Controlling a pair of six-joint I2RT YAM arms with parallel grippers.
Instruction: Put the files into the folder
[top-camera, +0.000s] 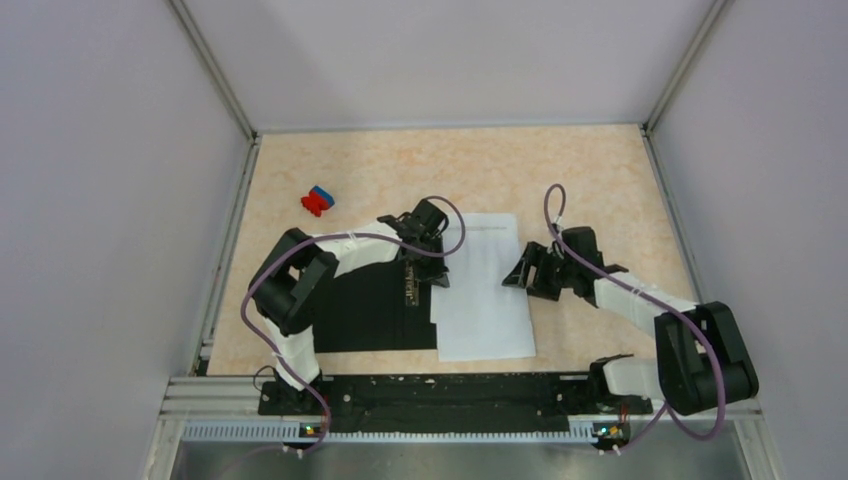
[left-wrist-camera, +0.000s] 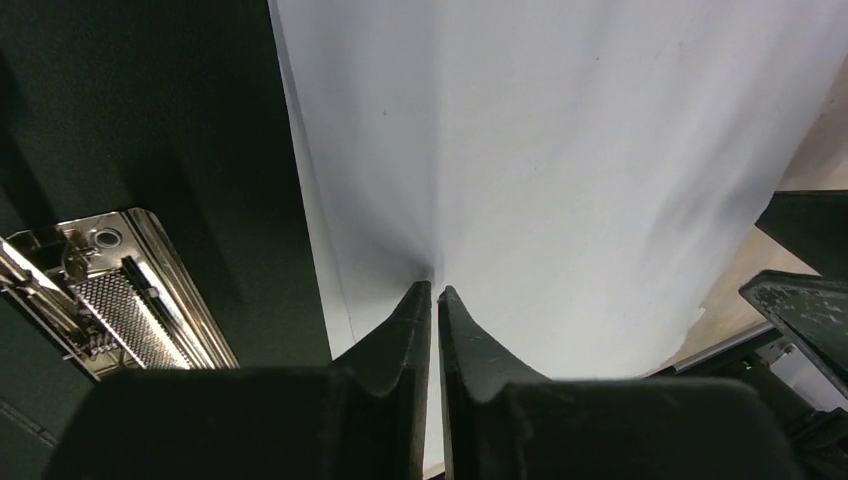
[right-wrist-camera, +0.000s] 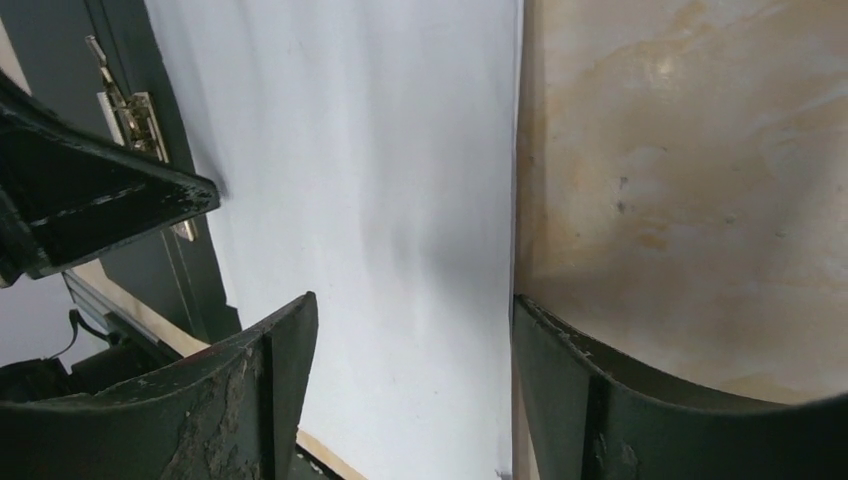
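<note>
Far surface (top-camera: 450, 165) free, only red-blue block (top-camera: 318, 200) at far left. Bare strip right of files (top-camera: 485, 300), beyond right pincer (right-wrist-camera: 412, 305). Left arm (top-camera: 345, 250) blocks folder (top-camera: 370, 315); metal clip (left-wrist-camera: 120, 290) near left pincer (left-wrist-camera: 434, 295). Walls (top-camera: 120, 200) on three sides.

left hand (left-wrist-camera: 434, 292) nearly closed above files (left-wrist-camera: 560, 150), open folder (left-wrist-camera: 150, 100) alongside

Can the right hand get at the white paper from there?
Probably yes. The right hand is open, one finger over the paper, the other by its edge over bare table; nothing sits between.
</note>
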